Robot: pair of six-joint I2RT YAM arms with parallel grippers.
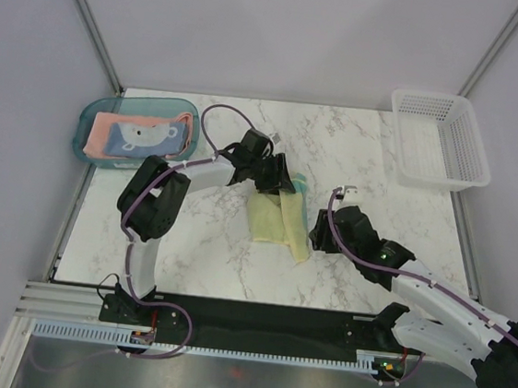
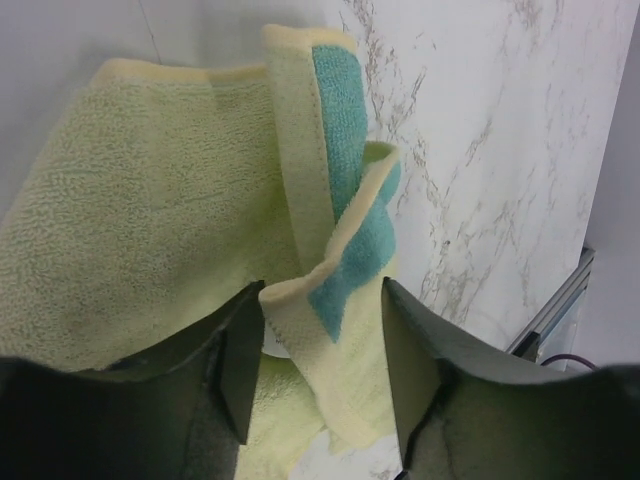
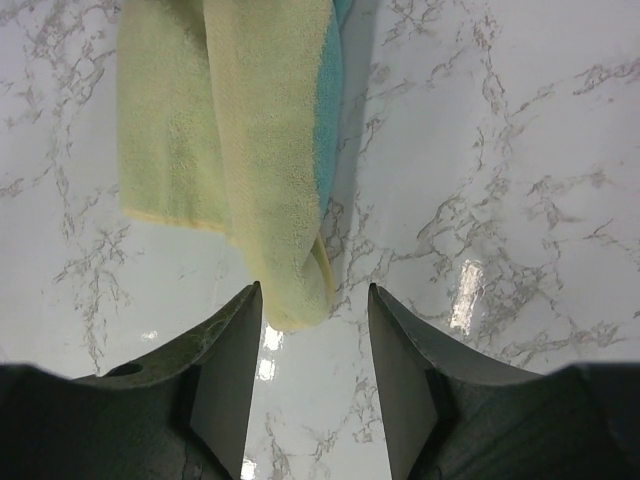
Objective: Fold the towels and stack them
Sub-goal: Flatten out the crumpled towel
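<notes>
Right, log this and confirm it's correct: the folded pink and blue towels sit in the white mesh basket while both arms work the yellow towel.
Not the basket. The top external view shows the pink and blue towels in the teal tray at the far left; the white mesh basket holds no towels. Both arms are at the yellow towel.

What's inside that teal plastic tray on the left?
The teal tray holds folded towels: a light blue towel on top of a salmon-pink towel. Anything beneath them is covered and cannot be seen.
</notes>
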